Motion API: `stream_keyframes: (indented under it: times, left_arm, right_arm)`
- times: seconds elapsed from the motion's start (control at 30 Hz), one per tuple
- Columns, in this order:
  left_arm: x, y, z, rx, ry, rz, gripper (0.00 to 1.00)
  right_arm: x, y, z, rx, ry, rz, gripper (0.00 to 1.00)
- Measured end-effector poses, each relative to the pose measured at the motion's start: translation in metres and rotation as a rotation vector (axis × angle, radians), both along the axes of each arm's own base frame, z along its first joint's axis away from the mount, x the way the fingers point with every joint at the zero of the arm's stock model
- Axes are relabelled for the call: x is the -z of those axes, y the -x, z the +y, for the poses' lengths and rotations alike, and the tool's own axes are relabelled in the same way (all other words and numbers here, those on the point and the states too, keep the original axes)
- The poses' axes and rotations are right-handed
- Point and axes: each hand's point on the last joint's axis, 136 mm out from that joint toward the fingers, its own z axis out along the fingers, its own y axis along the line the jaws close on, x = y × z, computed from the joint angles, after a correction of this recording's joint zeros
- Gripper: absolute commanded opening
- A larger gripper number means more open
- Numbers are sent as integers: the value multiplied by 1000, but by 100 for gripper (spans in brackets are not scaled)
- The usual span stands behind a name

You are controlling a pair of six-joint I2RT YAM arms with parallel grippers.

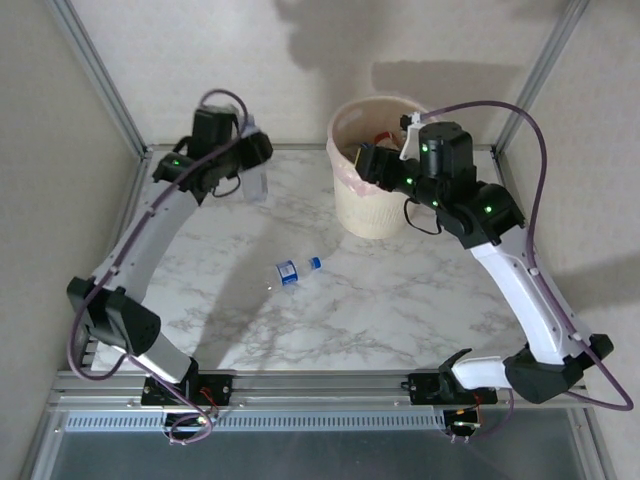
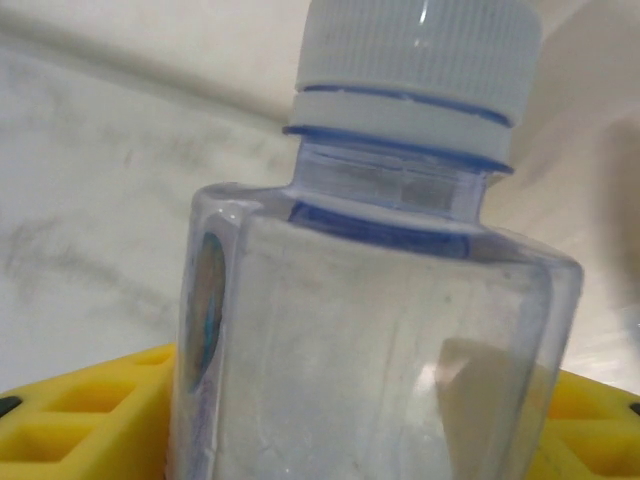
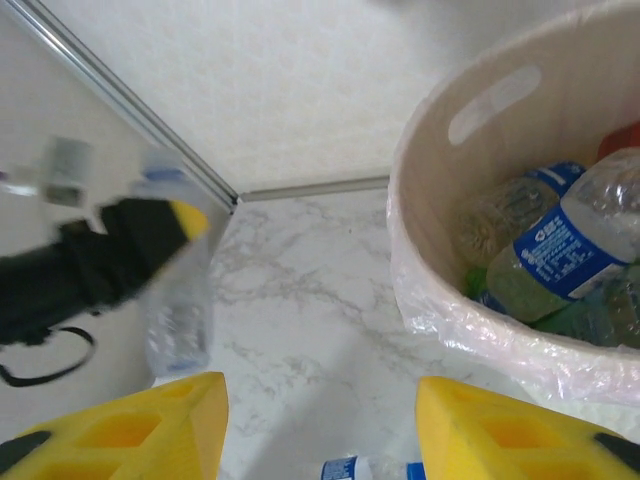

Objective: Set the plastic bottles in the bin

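A clear plastic bottle (image 2: pixel 370 340) with a white cap (image 2: pixel 420 60) sits between the yellow fingers (image 2: pixel 80 415) of my left gripper (image 2: pixel 340 430), which is shut on it. From above, that gripper (image 1: pixel 250 165) holds the bottle (image 1: pixel 256 183) over the table's back left; the right wrist view shows it blurred (image 3: pixel 176 305). The cream bin (image 1: pixel 375 215) with its pinkish liner stands at the back centre and holds several bottles (image 3: pixel 560 250). My right gripper (image 1: pixel 362 160) hovers by the bin's left rim (image 3: pixel 420 230), open (image 3: pixel 320 420), with nothing between its fingers. A small blue-capped bottle (image 1: pixel 297 269) lies on the table.
The marble table (image 1: pixel 400 300) is fenced by aluminium frame posts (image 1: pixel 100 75) and white walls at the back and sides. The lying bottle (image 3: pixel 365 468) is well forward of my right gripper and far below it.
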Motion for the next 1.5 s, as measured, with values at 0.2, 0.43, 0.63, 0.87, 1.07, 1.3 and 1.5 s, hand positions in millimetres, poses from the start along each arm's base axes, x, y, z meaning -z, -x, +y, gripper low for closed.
stream_keyframes:
  times: [0.2, 0.43, 0.63, 0.87, 1.07, 1.3, 1.5]
  left_arm:
    - [-108, 8, -29, 36, 198, -256, 60]
    - [-163, -24, -105, 132, 297, -389, 58]
    - [-124, -57, -166, 174, 280, -352, 58]
    - [-86, -82, -181, 155, 261, -319, 57]
    - [-95, -78, -192, 173, 269, -357, 72]
    - [-90, -81, -202, 157, 251, -380, 100]
    - [-85, -86, -197, 118, 234, -378, 100]
  right_arm:
    - [-19, 11, -15, 27, -12, -58, 51]
    - [-28, 18, -27, 59, -12, -92, 49]
    - [-29, 30, -43, 94, -11, -108, 49]
    - [-25, 36, -49, 109, -22, -105, 48]
    - [-24, 34, -49, 111, -24, -101, 48]
    - [-22, 34, -48, 112, -25, -98, 48]
    - [-21, 35, -49, 114, -30, -94, 48]
